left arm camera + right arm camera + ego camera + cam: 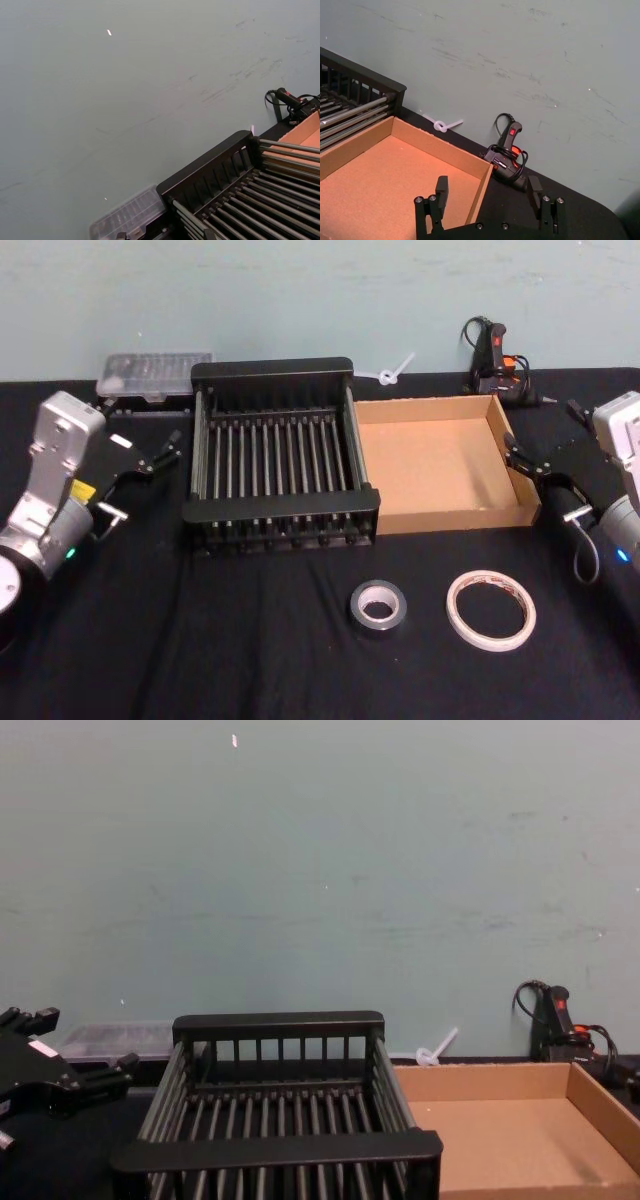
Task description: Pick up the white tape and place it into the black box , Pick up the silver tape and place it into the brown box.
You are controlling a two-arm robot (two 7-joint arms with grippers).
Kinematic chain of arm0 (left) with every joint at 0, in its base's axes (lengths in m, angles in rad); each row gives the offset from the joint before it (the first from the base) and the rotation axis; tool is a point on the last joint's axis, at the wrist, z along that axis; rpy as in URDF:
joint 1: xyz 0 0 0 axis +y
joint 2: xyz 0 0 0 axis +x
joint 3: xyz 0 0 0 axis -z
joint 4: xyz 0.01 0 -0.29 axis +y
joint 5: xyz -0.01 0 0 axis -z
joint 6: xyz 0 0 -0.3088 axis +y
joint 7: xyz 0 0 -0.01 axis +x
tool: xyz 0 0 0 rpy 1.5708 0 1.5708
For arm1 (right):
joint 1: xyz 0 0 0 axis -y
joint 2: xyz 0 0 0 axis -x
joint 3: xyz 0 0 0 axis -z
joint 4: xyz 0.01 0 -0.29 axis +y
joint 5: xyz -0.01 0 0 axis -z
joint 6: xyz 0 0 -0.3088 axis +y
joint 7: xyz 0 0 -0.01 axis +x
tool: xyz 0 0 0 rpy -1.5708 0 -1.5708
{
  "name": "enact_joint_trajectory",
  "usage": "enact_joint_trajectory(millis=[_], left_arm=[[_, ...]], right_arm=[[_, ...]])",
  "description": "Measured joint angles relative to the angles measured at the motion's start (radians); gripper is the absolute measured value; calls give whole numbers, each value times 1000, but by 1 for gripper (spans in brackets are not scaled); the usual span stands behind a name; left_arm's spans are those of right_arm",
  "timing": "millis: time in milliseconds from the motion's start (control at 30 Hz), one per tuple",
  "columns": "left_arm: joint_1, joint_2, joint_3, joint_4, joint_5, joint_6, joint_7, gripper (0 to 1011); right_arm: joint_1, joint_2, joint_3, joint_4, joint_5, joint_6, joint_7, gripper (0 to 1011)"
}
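Both tapes lie flat on the black desk (250,640) at the near edge, untouched: the white tape (490,609) to the right and the silver tape (378,606) just beside it on its left. Behind them the black box (278,452) and the brown box (440,465) stand side by side, touching, both with nothing inside.

The right tool (530,462) hovers over the brown box's right wall, its fingers (441,189) spread wide with nothing between them. The left tool (150,462) hangs left of the black box, open as well and holding nothing.

The first step, as I judge it, is fetching the white tape, and the right arm is the nearer one. It would do well to pull back toward the robot, come down from above, and pinch across one side of the thin ring, one finger inside the core and one outside. The ring is low, so the fingertips must reach almost to the cloth without snagging it, and keep off the silver roll close by.
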Motion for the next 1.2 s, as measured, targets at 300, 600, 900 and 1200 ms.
enact_joint_trajectory(millis=[300, 600, 900, 1200], left_arm=[[0, 0, 0, 0, 0, 0, 0, 1001], [0, 0, 0, 0, 0, 0, 0, 1001], [0, 0, 0, 0, 0, 0, 0, 1001], [0, 0, 0, 0, 0, 0, 0, 1001]], right_arm=[[0, 0, 0, 0, 0, 0, 0, 1000], [0, 0, 0, 0, 0, 0, 0, 1000], [0, 0, 0, 0, 0, 0, 0, 1000], [-5, -7, 18, -2, -1, 3, 15, 1002]])
